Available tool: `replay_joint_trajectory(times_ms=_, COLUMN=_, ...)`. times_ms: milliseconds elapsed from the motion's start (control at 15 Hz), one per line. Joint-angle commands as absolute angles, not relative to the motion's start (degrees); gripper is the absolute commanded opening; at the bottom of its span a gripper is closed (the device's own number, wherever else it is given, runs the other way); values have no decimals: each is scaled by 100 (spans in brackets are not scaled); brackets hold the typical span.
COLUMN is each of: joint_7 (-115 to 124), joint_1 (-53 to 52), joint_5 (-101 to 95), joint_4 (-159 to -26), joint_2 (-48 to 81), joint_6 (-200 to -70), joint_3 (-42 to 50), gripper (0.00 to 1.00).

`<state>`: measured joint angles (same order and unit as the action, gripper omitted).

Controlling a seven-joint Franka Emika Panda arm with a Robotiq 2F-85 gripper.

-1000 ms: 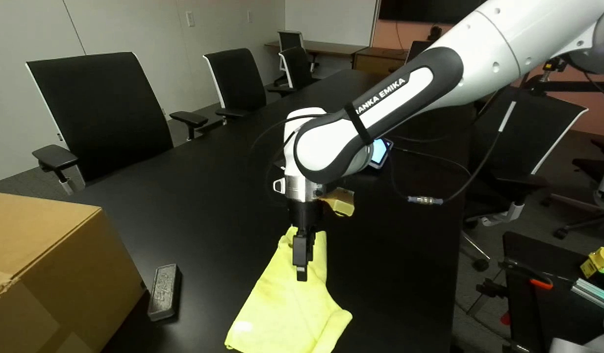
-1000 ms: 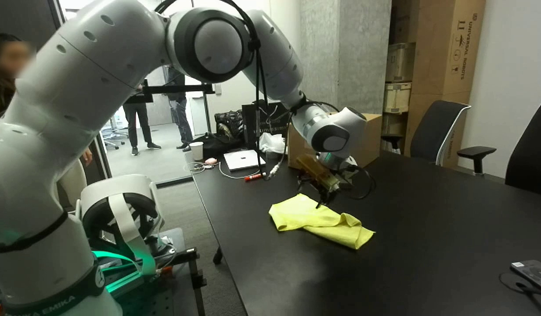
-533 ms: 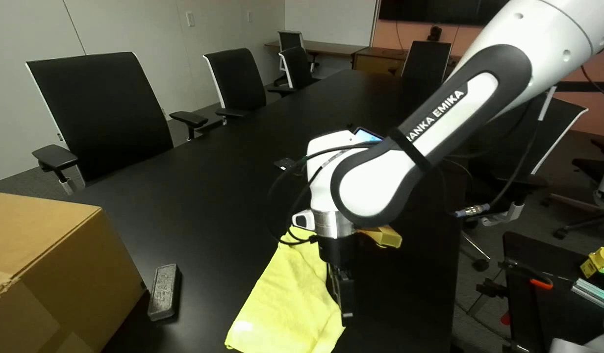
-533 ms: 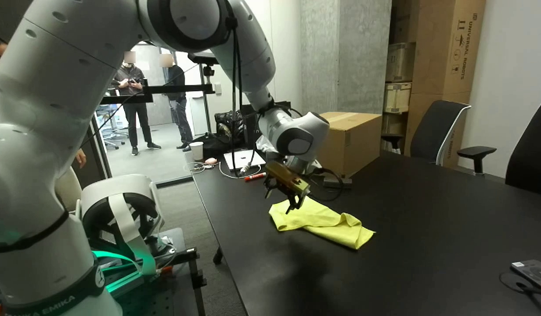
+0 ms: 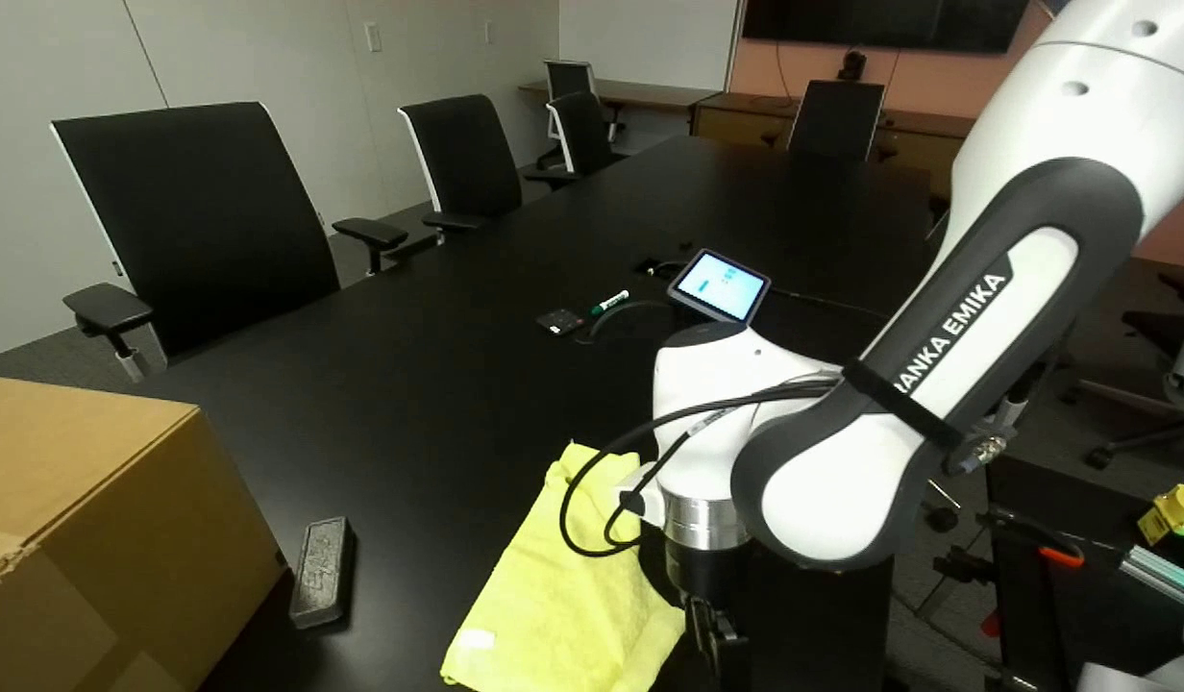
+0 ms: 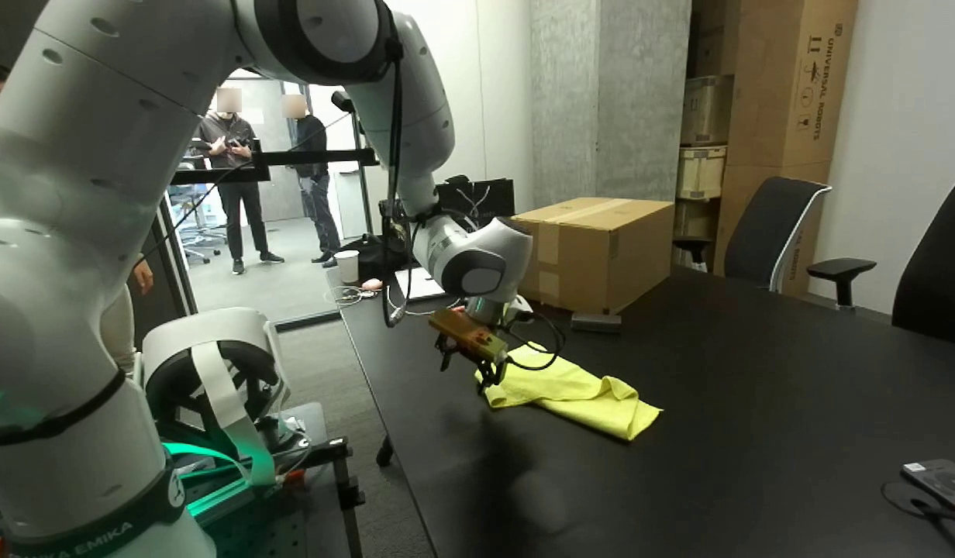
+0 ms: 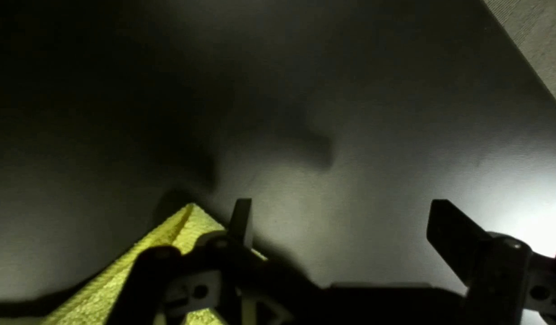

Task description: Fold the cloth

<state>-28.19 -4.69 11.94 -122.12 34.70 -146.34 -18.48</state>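
A long, smooth black table [image 5: 409,404] is stretching across the room, its top catching dull glare. A white arm [image 5: 842,490], rounded and dark-trimmed, is reaching down over it. Black chairs [image 5: 188,211] with thin pale edges are standing along one side. A tan cardboard box [image 6: 578,263], square-cornered and taped, is sitting on the tabletop.

Well apart from it, the yellow cloth [image 5: 554,596] is lying on the table, gathered into a rough oblong with a rolled fold; in the wrist view a pointed corner is showing its fuzzy, towel-like weave. In an exterior view, black cables [image 5: 789,391] are hiding part of its edge.

The gripper [image 7: 341,207] is hanging by that corner, holding nothing, its two fingers standing wide apart with dark tabletop showing between them. One finger is overlapping the corner in the wrist view; whether it is touching is not showing clearly.

A tablet [image 5: 720,285] with a bright screen is glowing farther up the table. A dark block [image 5: 323,574] with a marked top is lying beside the box, between it and the cloth. A slim green-and-white marker [image 5: 611,303] is lying near the tablet.
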Motion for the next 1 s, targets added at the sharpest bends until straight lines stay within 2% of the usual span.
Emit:
replay_joint_trajectory(times_ms=0, joint_7=-2449, joint_1=-621, joint_5=1011, joint_4=-12469, joint_2=3367, joint_6=-15220, joint_3=-1910, gripper=100)
replay_joint_trajectory(times_ms=933, joint_7=-1625, joint_1=-916, joint_5=-33, joint_4=-12410, joint_2=3445, joint_6=-15452, joint_3=-1434, gripper=100)
